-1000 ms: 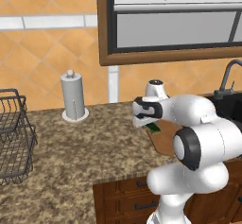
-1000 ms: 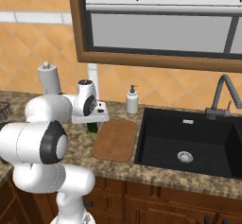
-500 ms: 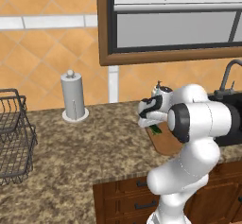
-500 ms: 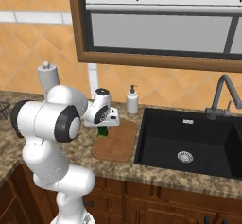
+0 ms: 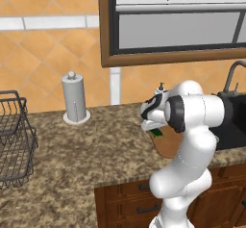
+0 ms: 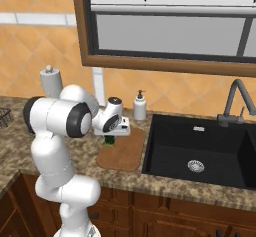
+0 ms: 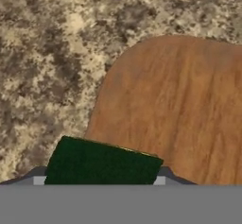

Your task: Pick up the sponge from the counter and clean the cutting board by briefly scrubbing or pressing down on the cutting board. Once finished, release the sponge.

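Sponge (image 7: 101, 164) sits clamped between the gripper (image 6: 111, 140) jaws, held in the air just over the far-left corner of the board (image 6: 122, 151), as the hand view has it: green block low in the picture, the board's rounded corner under and beyond it, counter (image 7: 52, 53) to the side. Whether it touches the wood yet cannot be told.

Over the last second the arm has swung from the bare counter to the left of the board toward the sink (image 6: 200, 151), carrying the sponge along, so the pick-up is done and the carry nearly so. What remains, by my judgement, is a short move further over the board, the press or scrub, then letting go.

A soap bottle (image 6: 139, 106) stands just behind the board, the paper towel roll (image 5: 74, 99) well off to the left, a wire basket (image 5: 14, 140) further still. Nothing lies on the board.
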Available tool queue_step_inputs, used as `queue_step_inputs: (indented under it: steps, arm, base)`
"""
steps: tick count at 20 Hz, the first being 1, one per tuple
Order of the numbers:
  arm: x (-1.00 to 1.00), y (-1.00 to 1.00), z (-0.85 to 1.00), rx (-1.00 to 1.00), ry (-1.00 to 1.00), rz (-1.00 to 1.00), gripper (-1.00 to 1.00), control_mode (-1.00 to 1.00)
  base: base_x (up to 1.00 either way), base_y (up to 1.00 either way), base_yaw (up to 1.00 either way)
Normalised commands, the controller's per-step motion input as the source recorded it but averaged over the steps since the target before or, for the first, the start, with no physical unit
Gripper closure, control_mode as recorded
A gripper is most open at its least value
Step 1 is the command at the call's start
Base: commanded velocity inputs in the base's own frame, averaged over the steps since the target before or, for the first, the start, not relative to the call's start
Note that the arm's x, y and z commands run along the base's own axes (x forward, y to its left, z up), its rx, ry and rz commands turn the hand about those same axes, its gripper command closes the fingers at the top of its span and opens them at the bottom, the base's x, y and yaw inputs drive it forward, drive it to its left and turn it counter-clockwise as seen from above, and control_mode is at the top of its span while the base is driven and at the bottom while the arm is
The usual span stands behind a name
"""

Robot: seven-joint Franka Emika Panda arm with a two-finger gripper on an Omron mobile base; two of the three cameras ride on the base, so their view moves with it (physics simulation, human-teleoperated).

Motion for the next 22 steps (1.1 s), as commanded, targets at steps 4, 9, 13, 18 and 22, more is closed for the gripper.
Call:
queue_step_inputs:
  steps: [4,9,13,18,22]
  arm:
    - [-0.21,-0.02,0.28,0.0,-0.09,-0.05,1.0,-1.0]
    - [0.06,-0.21,-0.48,0.0,-0.01,-0.07,1.0,-1.0]
    - [0.04,-0.82,-1.0,0.0,-0.05,-0.06,1.0,-1.0]
    - [-0.26,-0.97,-0.25,0.03,-0.17,-0.1,1.0,-1.0]
    - [-0.14,-0.82,-0.65,0.0,-0.09,-0.1,1.0,-1.0]
  base:
    - [0.0,0.0,0.0]
    - [0.0,0.0,0.0]
    - [0.0,0.0,0.0]
    - [0.0,0.0,0.0]
    - [0.0,0.0,0.0]
